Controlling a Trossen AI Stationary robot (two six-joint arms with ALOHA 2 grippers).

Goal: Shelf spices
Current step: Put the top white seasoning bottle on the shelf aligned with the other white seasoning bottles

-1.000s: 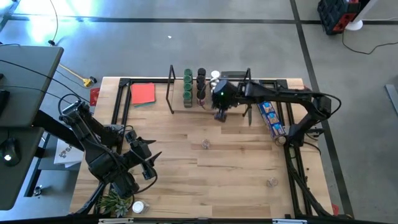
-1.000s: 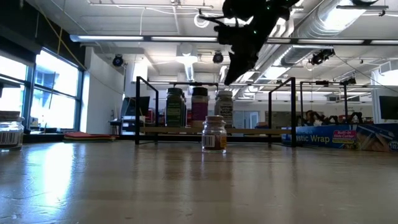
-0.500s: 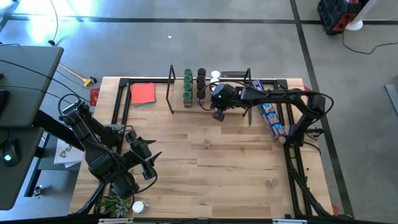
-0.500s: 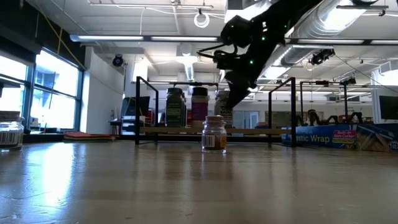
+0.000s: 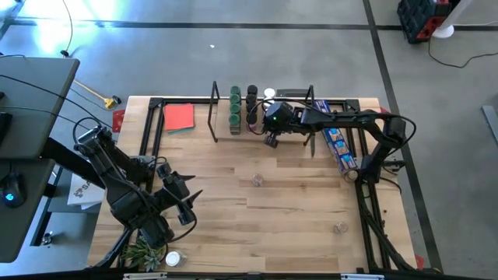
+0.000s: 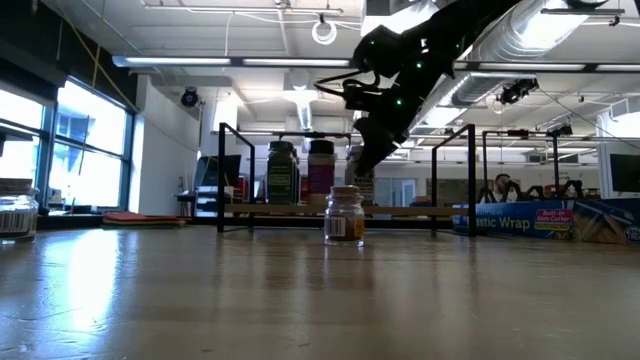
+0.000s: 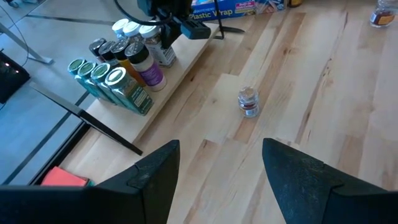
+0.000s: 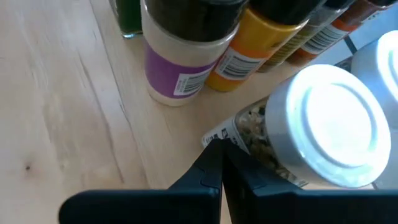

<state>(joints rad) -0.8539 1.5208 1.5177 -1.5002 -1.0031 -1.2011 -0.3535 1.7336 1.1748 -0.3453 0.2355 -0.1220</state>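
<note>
My right hand [image 5: 271, 141] hangs clenched and empty at the front edge of the shelf [image 5: 296, 129], its closed fingertips [image 8: 214, 163] against a white-lidded jar [image 8: 317, 127] standing there. Beside that jar on the shelf stand rows of black-lidded [image 5: 252, 105] and green-lidded spices [image 5: 235, 107]. More jars wait on the counter [image 5: 296, 225] in front of the shelf: one near it [image 5: 257, 180], others farther off [image 5: 340, 228]. My left hand [image 5: 189, 210] hovers released, well away from the shelf.

Dropped from high above the low light-wood shelf with black metal end frames [image 5: 261, 128] to its front edge: right gripper [image 5: 271, 142], fingers pressed together, now beside the white-lidded clear spice jar [image 8: 311, 134] in the row there.
</note>
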